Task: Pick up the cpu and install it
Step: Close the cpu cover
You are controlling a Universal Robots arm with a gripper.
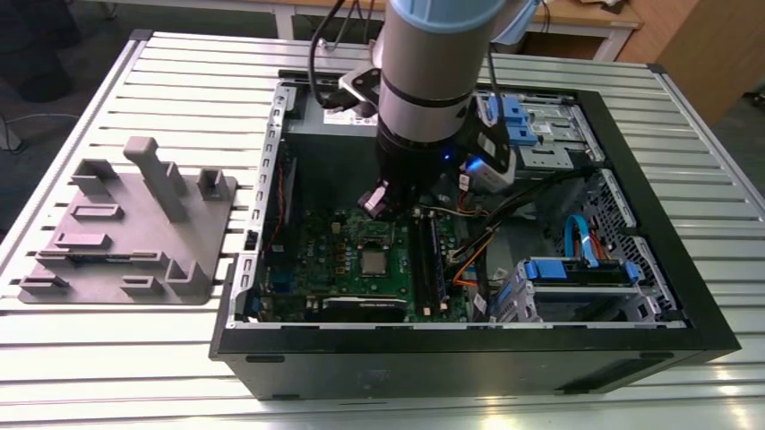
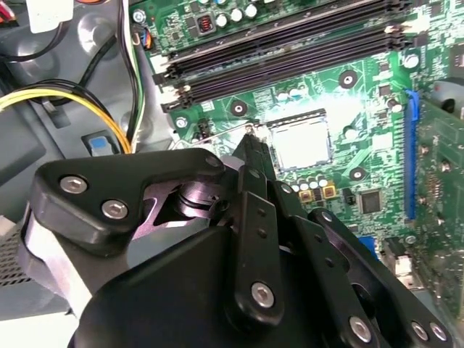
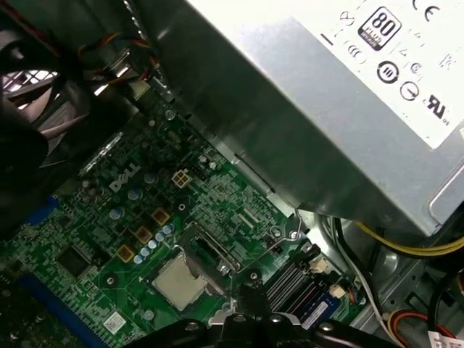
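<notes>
An open computer case lies on its side on the slatted metal worktop, and the socket frame on the green circuit board inside it is the point to place things from. The cpu lies flat inside that frame, silvery top up, and shows in both wrist views. The arm reaches down into the case, and the pincer hangs just beside one corner of the frame, off the cpu. In both wrist views its black fingers come together to one narrow tip, clenched with nothing between them; whether that tip touches the board I cannot tell. The long black memory slots run just beside the frame. The silver power supply box stands well apart from the frame, at the case wall. A grey plastic tray with upright blocks sits on the worktop outside the case, far from the frame.
</notes>
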